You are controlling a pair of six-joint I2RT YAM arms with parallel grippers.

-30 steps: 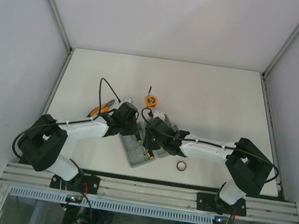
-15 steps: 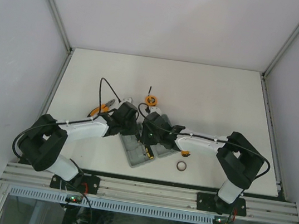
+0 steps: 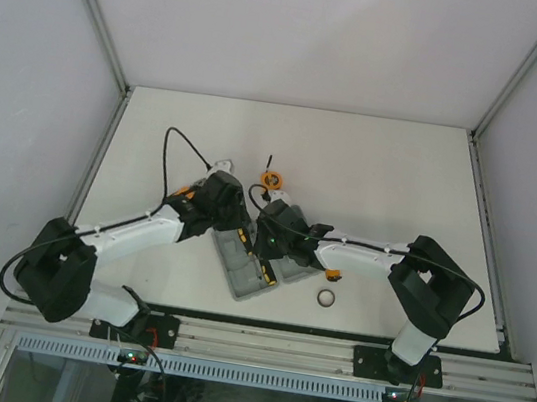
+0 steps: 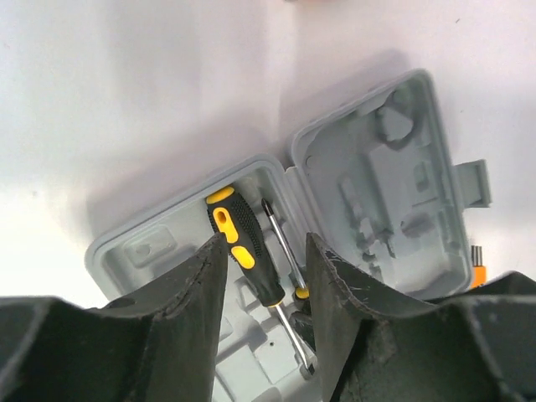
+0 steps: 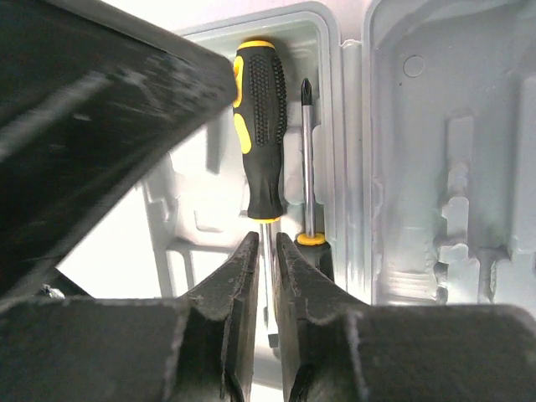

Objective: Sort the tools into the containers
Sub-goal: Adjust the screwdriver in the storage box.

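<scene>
Right wrist: right jaws pinch screwdriver point(image 5: 261, 134) shaft | left wrist: left jaws apart, empty | top external: ring point(image 3: 326, 297) near case point(image 3: 234, 262)

Your left arm point(image 3: 132, 231) hides most of the pliers point(image 3: 186, 191); the right gripper point(image 5: 268, 244) covers one screwdriver point(image 5: 307, 155) handle.

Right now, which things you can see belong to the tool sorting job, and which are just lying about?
Belong to the job: grey case; screwdriver lying in it; second screwdriver beside it; tape measure; pliers; bit set; dark ring.
Just lying about: no stray item that I can spot, only the table and the metal rail.
</scene>
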